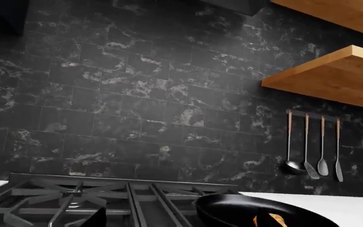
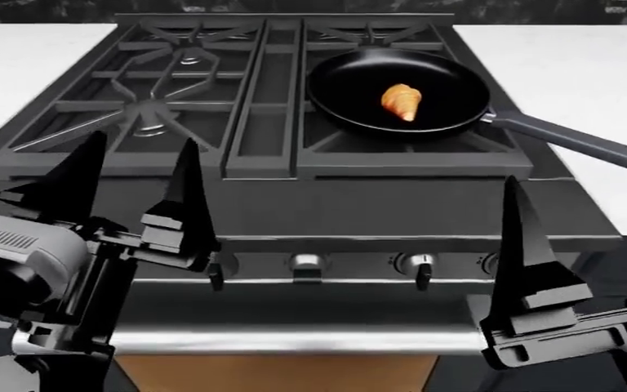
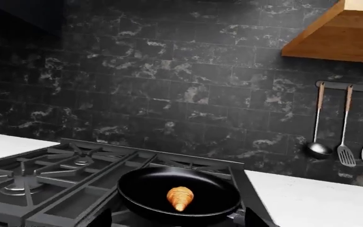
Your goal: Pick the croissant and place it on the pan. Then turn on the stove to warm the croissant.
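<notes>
The golden croissant [image 2: 401, 102] lies inside the round black pan [image 2: 341, 82], which sits on the back right burner of the grey stove [image 2: 259, 204]. Its long handle [image 2: 575, 139] points to the right. My left gripper [image 2: 144, 139] hovers open in front of the stove's left half, holding nothing. Over the stove's right front my right gripper [image 2: 580, 175] is also open and empty. The right wrist view shows the croissant [image 3: 180, 197] in the pan [image 3: 140, 189] beyond the gripper [image 3: 178, 220]. In the left wrist view, the left gripper [image 1: 181, 220] faces the tiled wall, with the pan [image 1: 232, 208] to one side.
Silver knobs [image 2: 415, 264] line the stove front above the steel oven bar [image 2: 291, 339]. White countertops [image 2: 20, 57] flank the stove. Utensils [image 3: 345, 137] hang on the black tiled wall, under a wooden shelf [image 1: 339, 75].
</notes>
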Motion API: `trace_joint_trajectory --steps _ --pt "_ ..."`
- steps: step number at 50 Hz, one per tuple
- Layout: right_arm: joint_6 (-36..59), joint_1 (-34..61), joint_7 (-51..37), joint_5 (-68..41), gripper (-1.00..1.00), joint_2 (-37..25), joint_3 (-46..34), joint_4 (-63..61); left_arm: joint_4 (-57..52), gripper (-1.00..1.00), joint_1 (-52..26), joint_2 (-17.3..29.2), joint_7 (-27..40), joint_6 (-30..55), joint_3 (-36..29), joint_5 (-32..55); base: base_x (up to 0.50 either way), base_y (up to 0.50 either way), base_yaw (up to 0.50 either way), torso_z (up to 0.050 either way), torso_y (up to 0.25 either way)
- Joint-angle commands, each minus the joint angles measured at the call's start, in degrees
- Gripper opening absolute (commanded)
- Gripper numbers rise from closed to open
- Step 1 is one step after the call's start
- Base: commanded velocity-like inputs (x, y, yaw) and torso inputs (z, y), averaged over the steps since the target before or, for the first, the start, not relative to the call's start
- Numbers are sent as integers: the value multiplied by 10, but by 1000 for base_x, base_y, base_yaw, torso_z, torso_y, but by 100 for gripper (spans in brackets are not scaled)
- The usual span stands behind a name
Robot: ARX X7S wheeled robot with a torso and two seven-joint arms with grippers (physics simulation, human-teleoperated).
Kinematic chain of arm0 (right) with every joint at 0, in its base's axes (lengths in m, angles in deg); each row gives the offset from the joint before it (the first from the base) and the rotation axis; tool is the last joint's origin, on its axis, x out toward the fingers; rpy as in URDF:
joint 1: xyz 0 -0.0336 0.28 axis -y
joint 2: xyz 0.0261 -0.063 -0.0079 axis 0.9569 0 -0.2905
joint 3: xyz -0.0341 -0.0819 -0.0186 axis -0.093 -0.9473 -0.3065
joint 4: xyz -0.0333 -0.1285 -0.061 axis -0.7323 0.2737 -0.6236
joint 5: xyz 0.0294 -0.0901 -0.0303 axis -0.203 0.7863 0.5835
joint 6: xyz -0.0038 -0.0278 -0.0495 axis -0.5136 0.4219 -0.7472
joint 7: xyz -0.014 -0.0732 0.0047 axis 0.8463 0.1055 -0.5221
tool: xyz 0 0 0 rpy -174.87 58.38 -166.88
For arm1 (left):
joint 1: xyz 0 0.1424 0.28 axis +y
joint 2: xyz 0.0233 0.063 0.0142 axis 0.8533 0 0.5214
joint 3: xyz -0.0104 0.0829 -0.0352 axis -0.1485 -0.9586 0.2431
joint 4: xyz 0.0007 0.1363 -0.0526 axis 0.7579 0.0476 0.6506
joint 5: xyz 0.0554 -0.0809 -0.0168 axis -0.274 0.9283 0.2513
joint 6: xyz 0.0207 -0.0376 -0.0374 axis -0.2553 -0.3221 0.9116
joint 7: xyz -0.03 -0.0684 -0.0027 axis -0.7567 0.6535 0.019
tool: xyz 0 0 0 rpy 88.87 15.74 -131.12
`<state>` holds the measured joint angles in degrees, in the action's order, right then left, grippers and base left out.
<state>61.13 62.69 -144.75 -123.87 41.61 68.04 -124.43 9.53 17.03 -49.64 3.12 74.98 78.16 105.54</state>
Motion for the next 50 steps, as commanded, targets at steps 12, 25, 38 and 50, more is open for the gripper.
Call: trace_joint_trajectory --steps 12,25,38,50 --pt "57 -65 -33 -39 100 21 81 -4 21 100 49 -15 -9 -56 11 -25 0 0 0 -50 0" --pt "57 -101 -33 -72 100 25 138 -4 31 100 64 -23 -5 -66 4 -35 0 0 0 -50 0" --pt "57 -112 -32 -69 100 38 137 -4 45 100 67 -28 -4 -75 -1 -45 0 0 0 -50 0" --pt "57 -123 -32 -68 100 48 141 -4 50 100 68 -28 -3 -83 -2 -50 0 0 0 -50 0"
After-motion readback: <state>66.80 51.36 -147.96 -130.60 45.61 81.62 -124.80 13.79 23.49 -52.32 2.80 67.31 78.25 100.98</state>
